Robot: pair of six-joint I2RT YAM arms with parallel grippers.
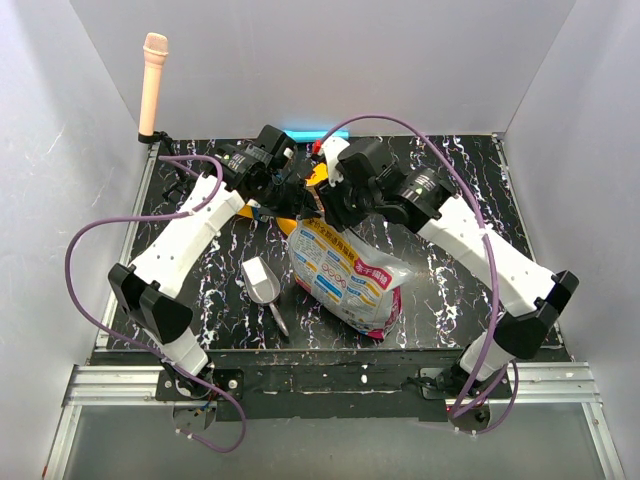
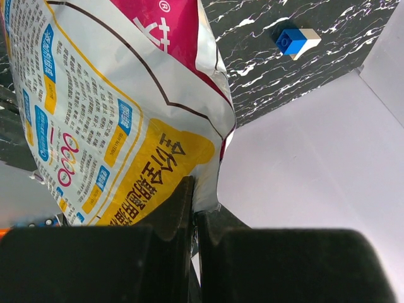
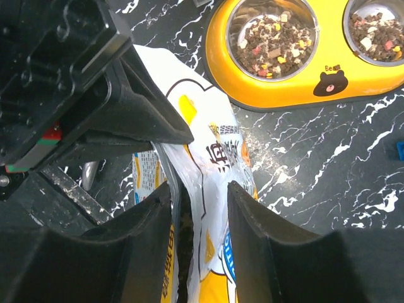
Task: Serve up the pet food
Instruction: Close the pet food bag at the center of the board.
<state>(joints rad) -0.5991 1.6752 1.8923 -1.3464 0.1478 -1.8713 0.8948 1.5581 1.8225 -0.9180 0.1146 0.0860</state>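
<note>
At bag (image 1: pixel 340 270) top: two grippers.
Left gripper (image 2: pixel 193 199) clenched on bag edge; right gripper (image 3: pixel 199 189) closing (jaws astride the bag). Pet food (image 3: pixel 271 38) lies in bowl (image 3: pixel 271 96).

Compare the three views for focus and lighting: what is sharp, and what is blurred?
Top external: evenly lit and sharp, a cyan object at the far edge of the table. Left wrist: print on the foil bag is crisp, the left gripper a dark blur. Right wrist: the right gripper is soft and dark, while the yellow double bowl and pet food are sharp.
</note>
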